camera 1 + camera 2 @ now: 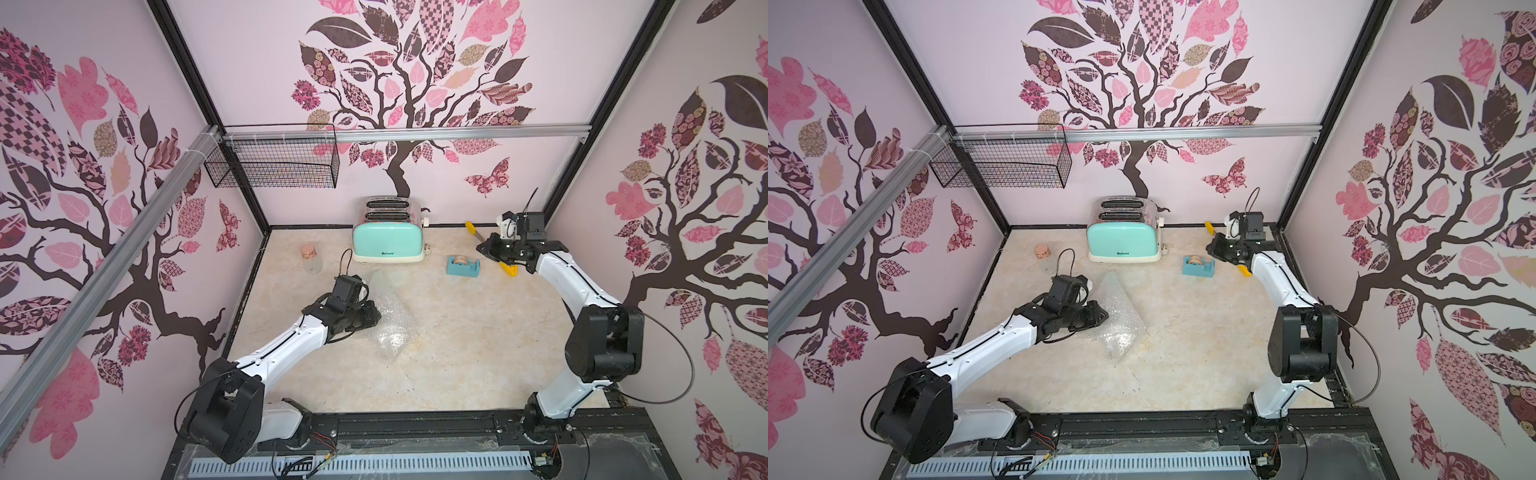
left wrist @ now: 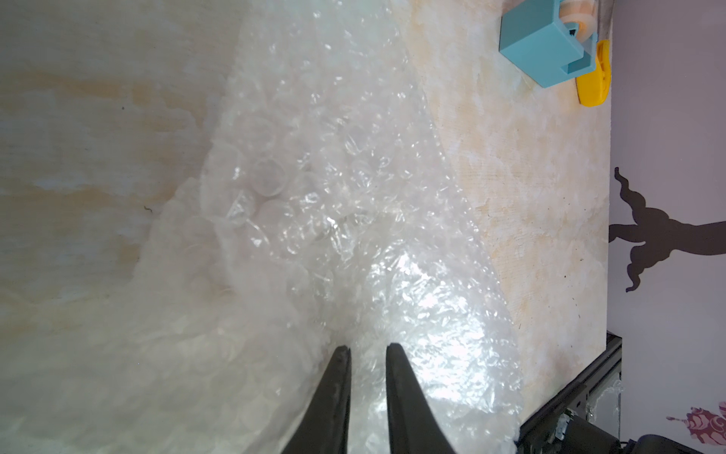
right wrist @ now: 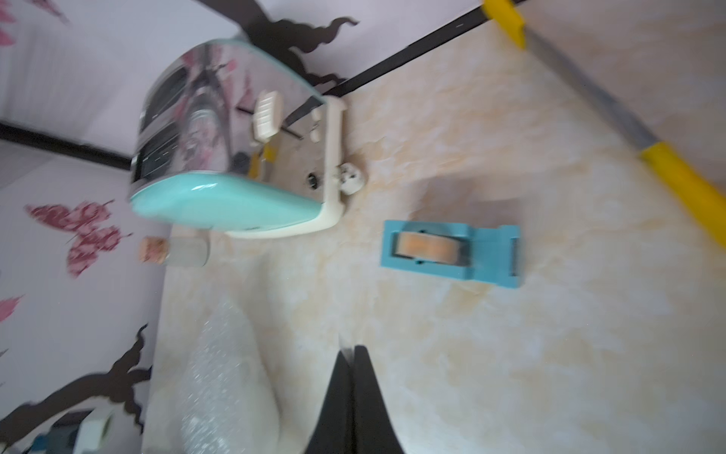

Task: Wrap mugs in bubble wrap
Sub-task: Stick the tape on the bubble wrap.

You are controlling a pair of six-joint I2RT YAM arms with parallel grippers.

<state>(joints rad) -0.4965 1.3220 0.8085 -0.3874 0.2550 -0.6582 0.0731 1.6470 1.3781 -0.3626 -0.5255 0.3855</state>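
I count two tools of my own: one left tool (image 2: 367,348) and one right tool (image 3: 349,350). On the surface (image 1: 478,353) there is one sheet of bubble wrap (image 1: 390,320), one mint toaster (image 1: 388,243) with two slots (image 1: 387,203), one cork-stoppered glass jar (image 1: 311,259), one blue tape dispenser (image 1: 462,267) holding one roll (image 3: 426,245), and one pair of yellow-handled tongs (image 3: 597,98). Above, one wire basket (image 1: 274,166).

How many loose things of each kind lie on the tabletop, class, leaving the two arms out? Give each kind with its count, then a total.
toaster: 1
glass jar: 1
tape dispenser: 1
bubble wrap sheet: 1
yellow-ended tongs: 1
Total: 5
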